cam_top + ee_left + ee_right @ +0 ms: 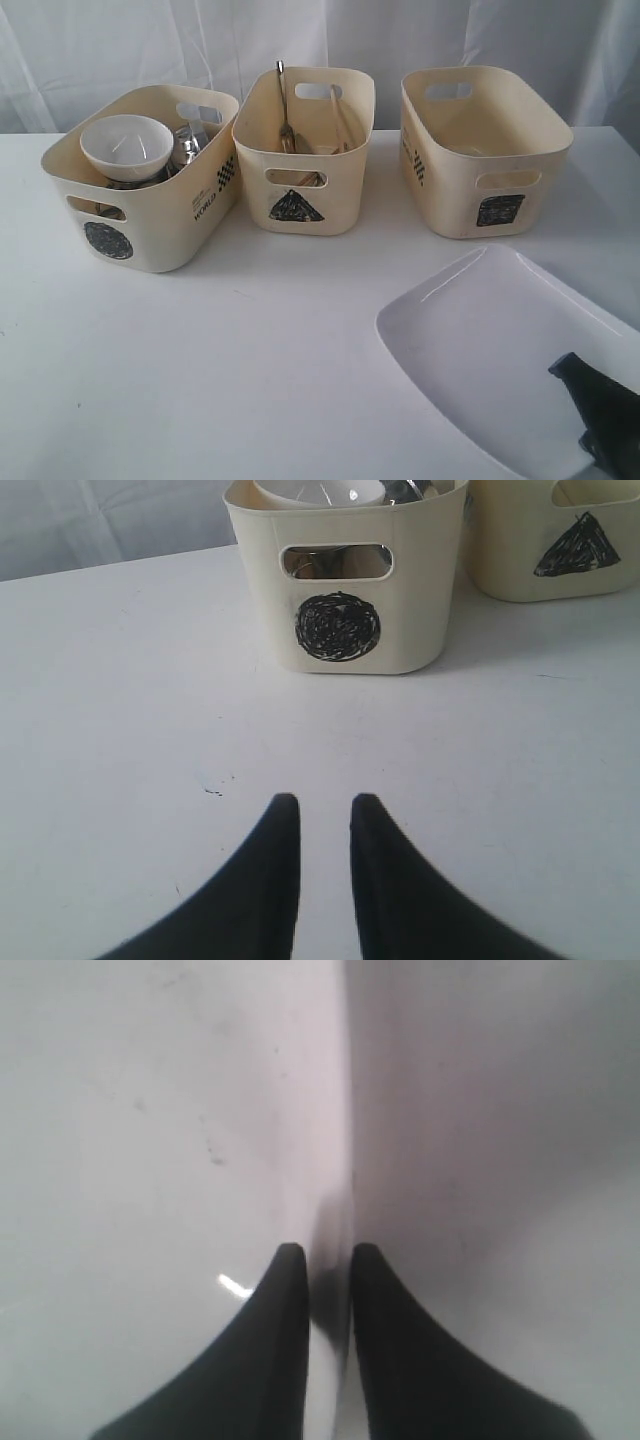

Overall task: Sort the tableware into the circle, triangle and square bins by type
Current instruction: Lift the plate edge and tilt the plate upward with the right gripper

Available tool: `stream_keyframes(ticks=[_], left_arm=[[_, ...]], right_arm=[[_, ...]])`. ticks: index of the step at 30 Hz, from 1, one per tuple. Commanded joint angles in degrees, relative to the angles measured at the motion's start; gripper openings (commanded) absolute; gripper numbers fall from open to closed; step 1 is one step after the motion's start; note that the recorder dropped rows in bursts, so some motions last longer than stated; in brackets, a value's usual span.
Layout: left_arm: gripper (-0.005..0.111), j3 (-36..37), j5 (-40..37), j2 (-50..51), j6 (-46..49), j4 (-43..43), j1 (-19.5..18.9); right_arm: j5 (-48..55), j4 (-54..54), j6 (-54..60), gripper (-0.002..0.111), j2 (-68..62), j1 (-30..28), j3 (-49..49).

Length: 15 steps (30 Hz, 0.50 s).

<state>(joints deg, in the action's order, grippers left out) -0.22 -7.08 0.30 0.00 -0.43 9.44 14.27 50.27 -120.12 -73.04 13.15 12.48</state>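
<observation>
Pinching the large white plate (470, 340) by its rim, the right gripper (328, 1250) risks it tipping and slipping from between its fingers.

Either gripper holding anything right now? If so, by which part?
The right gripper is pinching the white plate by its rim, one finger on each side of the edge. The left gripper holds nothing.
</observation>
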Motion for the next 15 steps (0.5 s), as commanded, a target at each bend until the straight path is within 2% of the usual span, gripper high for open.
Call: stream_keyframes(ticks=[1,9,15], left_arm=[[0.025,0.22,-0.23,-0.30,-0.41,-0.09,-0.14],[0.025,0.22,-0.23,-0.30,-0.41,-0.09,-0.14],[0.025,0.22,-0.23,-0.30,-0.41,-0.09,-0.14]], right_arm=[[-0.06,0.95,4.66,0.000,-0.28,-0.15,-0.36],[4.91,0.95,12.61,0.000,12.23,-0.15,-0.56],[4.01,0.84,15.82,0.000,19.58,-0.15,-0.46]])
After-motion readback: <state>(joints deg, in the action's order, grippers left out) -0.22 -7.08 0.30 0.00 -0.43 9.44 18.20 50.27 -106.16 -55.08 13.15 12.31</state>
